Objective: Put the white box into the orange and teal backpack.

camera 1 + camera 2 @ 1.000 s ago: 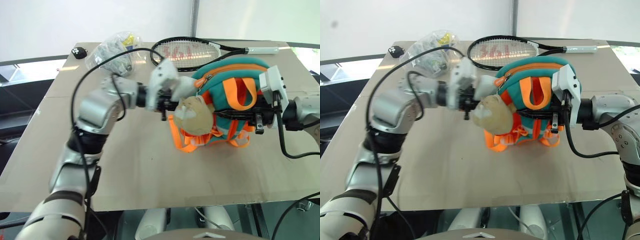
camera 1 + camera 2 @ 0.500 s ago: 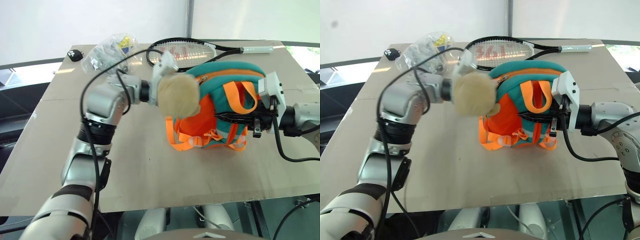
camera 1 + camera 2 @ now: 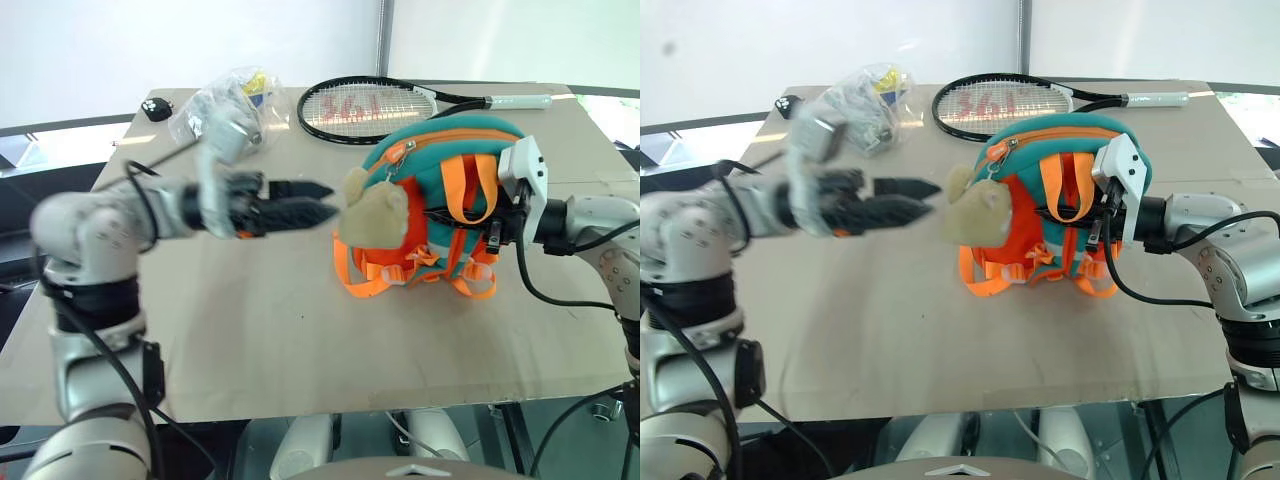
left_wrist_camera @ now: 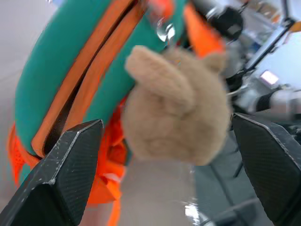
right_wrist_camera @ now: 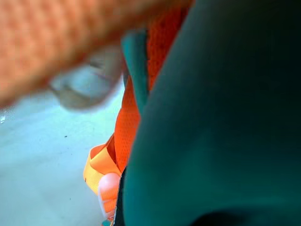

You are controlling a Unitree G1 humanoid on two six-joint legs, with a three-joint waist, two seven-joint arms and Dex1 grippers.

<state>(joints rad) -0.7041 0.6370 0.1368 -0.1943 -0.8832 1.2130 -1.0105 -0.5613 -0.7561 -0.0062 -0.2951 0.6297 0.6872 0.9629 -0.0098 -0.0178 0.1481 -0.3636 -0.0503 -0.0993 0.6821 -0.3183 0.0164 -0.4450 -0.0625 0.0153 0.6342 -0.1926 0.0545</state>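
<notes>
Just right of the wide-open, empty left gripper point(image 3: 318, 201), the orange and teal backpack point(image 3: 450, 200) is stood upright. It's gripped by the shut right gripper point(image 3: 470, 222), beige plush toy point(image 3: 372, 212) dangling in front.

Looks like a lab or test room, not a home: one big plain tan table point(image 3: 300, 350) on metal legs w/ a bare white wall right behind it, dark window strips at either side. Props sit at the table's far edge, i.e. a tennis racket point(image 3: 385, 103), a clear plastic bag point(image 3: 225, 100) of small bits & a small black object point(image 3: 156, 106).
</notes>
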